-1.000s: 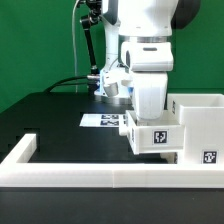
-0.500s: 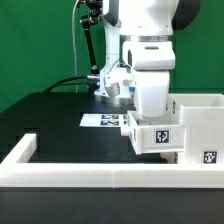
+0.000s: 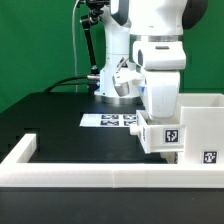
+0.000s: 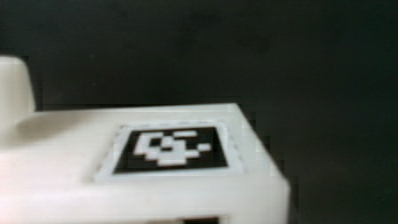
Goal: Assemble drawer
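Fingers [image 3: 163,122] were hidden behind the small tray [image 3: 163,135] in the exterior view and did not appear in the wrist view, so whether they were clamped or released could not be told. The arm's white end section was seen directly above that tray, which lay tight against the open face of the housing [image 3: 203,128], on the side toward the exterior view's left. It could not be told whether the tray was already partly inside the housing or merely touching it. The housing itself was found resting on the black surface [image 3: 55,115], just behind the low white border wall [image 3: 90,174]. The marker board [image 3: 110,120] lay flat on the surface, beside the housing and behind the tray.

In the wrist view a tagged white block face [image 4: 169,150] was seen close up and blurred; which part it belonged to could not be confirmed.

The drawer parts were judged to be rigid moulded plastic, light, hollow and thin-walled, with smooth, probably slippery faces. No softness or flex was expected, though a thin wall might crack or skew under hard pinching. Hold was judged best taken across one upright wall of the tray, near its middle, so that the tray would stay level and not jam against the housing.
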Robot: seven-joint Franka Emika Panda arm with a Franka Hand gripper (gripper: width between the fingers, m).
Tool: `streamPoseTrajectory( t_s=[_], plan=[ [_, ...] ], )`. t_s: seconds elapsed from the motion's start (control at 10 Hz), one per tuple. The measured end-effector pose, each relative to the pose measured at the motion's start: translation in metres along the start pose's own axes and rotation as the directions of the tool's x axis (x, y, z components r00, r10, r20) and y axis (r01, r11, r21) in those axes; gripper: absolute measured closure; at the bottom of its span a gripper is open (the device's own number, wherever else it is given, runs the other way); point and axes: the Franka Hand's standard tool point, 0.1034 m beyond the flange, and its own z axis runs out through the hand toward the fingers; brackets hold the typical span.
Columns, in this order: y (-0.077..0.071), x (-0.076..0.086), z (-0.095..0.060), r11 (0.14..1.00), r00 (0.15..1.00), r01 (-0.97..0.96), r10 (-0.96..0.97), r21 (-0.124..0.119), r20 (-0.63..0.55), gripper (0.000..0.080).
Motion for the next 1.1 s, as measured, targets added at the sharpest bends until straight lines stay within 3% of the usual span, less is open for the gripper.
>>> streamPoseTrajectory(
  t_s=[0.2,0.3,0.4,0.5,0.6,0.7,0.9,1.1],
  plan=[
    [0.0,-0.001,0.0,1.0,1.0,-0.001,0.001,-0.002,-0.001,0.0757],
    [0.0,-0.002,0.001,1.0,1.0,0.001,-0.001,-0.001,-0.001,0.0685],
    [-0.002,-0.005,0.0,1.0,1.0,-0.001,0.001,0.0,0.0,0.0514],
    [0.0,-0.004,-0.005,1.0,1.0,0.0,0.0,-0.007,0.003,0.0514],
    [0.002,-0.002,-0.015,1.0,1.0,0.007,-0.007,-0.015,0.01,0.0313],
    [0.003,-0.001,-0.025,1.0,1.0,0.011,-0.011,-0.012,0.019,0.0204],
    [0.007,-0.007,-0.046,1.0,0.999,0.023,-0.023,-0.008,0.041,0.0159],
    [0.016,-0.026,-0.06,0.998,0.996,0.065,-0.065,0.003,0.056,0.0152]
  ],
)
